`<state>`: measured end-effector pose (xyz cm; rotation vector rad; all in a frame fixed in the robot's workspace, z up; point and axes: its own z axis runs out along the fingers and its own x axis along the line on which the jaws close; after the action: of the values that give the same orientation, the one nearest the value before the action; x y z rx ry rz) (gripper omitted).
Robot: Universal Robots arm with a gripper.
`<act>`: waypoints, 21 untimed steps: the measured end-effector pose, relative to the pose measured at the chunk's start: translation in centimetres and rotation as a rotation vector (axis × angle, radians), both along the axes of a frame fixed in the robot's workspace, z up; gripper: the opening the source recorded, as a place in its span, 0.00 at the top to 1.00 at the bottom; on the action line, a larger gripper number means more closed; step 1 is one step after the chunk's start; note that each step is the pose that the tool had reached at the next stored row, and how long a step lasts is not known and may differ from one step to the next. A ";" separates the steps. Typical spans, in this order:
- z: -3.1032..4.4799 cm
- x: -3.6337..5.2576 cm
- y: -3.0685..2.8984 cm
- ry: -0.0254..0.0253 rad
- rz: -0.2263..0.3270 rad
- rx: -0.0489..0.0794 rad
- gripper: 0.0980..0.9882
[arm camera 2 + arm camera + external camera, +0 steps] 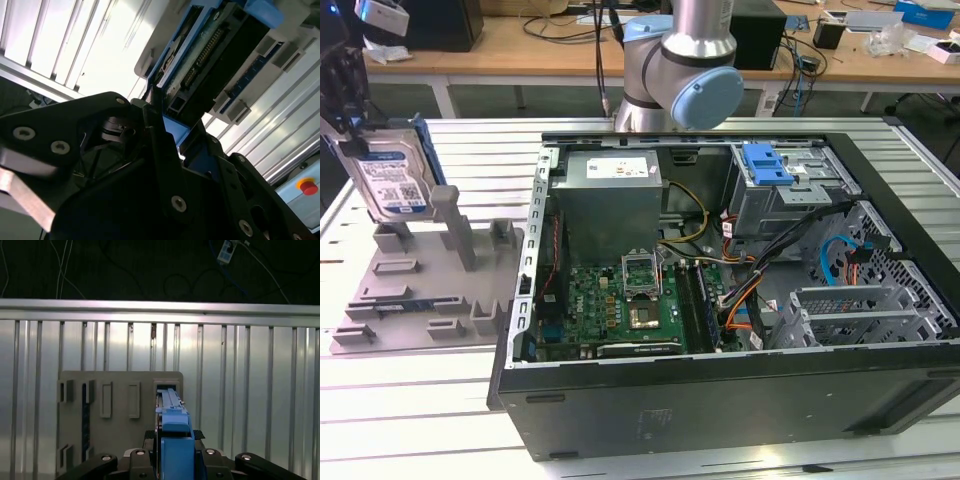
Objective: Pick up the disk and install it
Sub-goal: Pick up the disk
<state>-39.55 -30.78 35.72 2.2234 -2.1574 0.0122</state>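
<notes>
- The disk [388, 172] stands on edge, tilted, at the exterior view's far left, over the back of the grey holder tray [420, 290]. I cannot tell whether its lower edge touches the tray.
- The gripper [350, 125] is clamped on the disk from above. In the first wrist view the blue side rail [170, 400] sits between its black fingers [150, 436].
- The disk's face carries a white-and-blue label with barcode-like print too small to read.
- Upright grey posts [455, 225] on the tray rise just beside the disk.
- To the exterior view's right lies the open computer case [720, 400], whose near wall stands between the tray and its interior.
- Inside are a power-supply box [610, 205] with a white sticker, a motherboard [620, 300], and a drive cage [790, 200] topped by a blue clip [767, 165].
- A cable bundle [760, 260] crosses in front of the cage.
- The arm's base [680, 60] stands behind the case on the slatted table [400, 400].
</notes>
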 end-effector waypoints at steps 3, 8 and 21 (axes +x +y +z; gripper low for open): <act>0.99 0.00 0.00 0.0001 0.000 0.000 0.70; 3.44 0.00 0.00 0.0000 0.000 0.000 0.70; 8.85 0.00 0.00 0.0001 0.000 0.000 0.70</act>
<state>-39.55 -30.78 44.57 2.2234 -2.1574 0.0120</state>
